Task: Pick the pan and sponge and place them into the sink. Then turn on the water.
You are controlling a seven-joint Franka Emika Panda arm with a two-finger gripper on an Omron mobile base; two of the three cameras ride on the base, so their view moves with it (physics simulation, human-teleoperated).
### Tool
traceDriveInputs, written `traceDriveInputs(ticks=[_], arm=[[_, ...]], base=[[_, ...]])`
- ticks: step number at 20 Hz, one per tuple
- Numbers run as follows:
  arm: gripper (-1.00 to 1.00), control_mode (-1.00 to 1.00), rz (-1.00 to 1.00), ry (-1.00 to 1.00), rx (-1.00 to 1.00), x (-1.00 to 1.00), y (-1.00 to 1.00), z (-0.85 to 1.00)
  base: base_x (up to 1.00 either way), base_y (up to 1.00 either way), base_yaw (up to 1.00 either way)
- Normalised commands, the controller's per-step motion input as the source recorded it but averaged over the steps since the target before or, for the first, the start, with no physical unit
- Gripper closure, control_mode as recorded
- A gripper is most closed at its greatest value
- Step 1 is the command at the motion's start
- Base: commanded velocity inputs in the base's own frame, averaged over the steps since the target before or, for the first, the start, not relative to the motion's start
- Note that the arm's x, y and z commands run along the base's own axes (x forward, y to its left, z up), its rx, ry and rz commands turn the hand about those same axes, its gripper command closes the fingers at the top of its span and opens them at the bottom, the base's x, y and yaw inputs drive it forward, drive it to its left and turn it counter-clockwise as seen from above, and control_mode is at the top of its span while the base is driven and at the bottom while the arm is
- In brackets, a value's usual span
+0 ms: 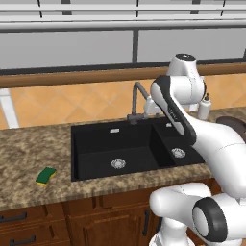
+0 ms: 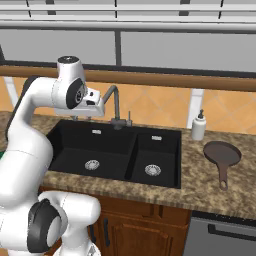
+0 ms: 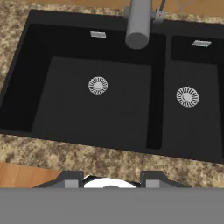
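Here my fingers [image 3: 112, 178] hover apart and empty above the sink [image 1: 77, 144]. Pan [image 2: 222, 154], right counter: stiff, heavy; grip its handle. Sponge [image 1: 46, 176], left counter: light, soft.

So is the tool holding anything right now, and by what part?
Nothing is held. The tool hangs with nothing between its fingers above the sink; the pan and sponge lie on the counter.
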Motion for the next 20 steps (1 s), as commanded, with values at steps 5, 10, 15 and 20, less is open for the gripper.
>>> traceDriveInputs(ticks=[5,10,15,20], arm=[[-1.0,-1.0,-0.04,-0.01,0.04,-0.12,-0.33,0.0],[-1.0,-1.0,-0.02,-0.04,0.09,-0.36,-0.84,-0.02],[-1.0,-1.0,-0.03,-0.01,0.0,-0.56,-1.0,-0.16],[-1.0,-1.0,-0.03,0.0,0.0,-0.47,-1.0,-0.18]], base=[[0.0,0.0,0.0],[0.0,0.0,0.0],[0.0,0.0,0.0],[0.0,0.0,0.0]])
